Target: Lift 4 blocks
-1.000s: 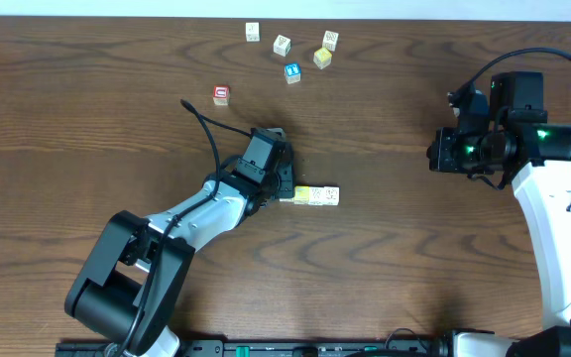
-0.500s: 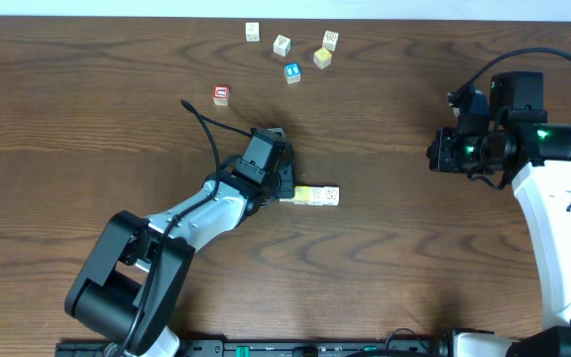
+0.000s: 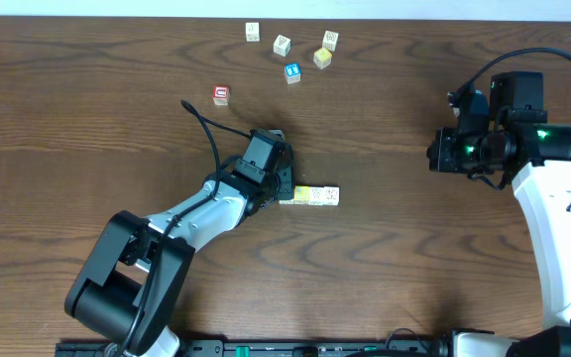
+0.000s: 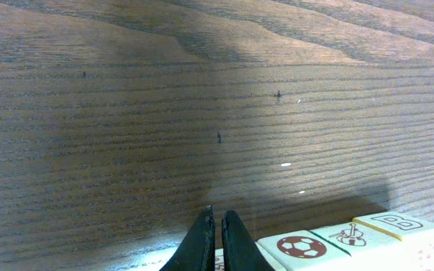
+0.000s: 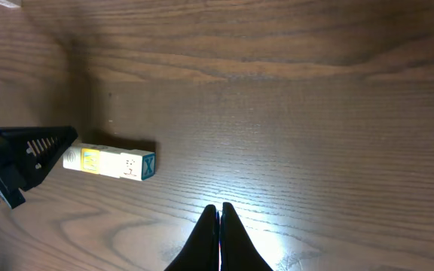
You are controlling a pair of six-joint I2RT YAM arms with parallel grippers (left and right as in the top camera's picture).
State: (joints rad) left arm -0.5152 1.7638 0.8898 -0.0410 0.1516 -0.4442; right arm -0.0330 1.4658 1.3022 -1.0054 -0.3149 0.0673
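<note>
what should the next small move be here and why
Probably bring the right gripper toward the free end of the row of blocks: the left gripper, jaws shut, sits at its other end, while the right hangs far off, jaws shut.

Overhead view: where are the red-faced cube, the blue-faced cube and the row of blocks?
red-faced cube [image 3: 221,94]: overhead, top face.
blue-faced cube [image 3: 292,72]: overhead, top face.
row of blocks [image 3: 316,195]: overhead, middle block.

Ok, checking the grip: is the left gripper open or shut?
Shut: on the left gripper the tips meet; blocks lie just beside.
</note>
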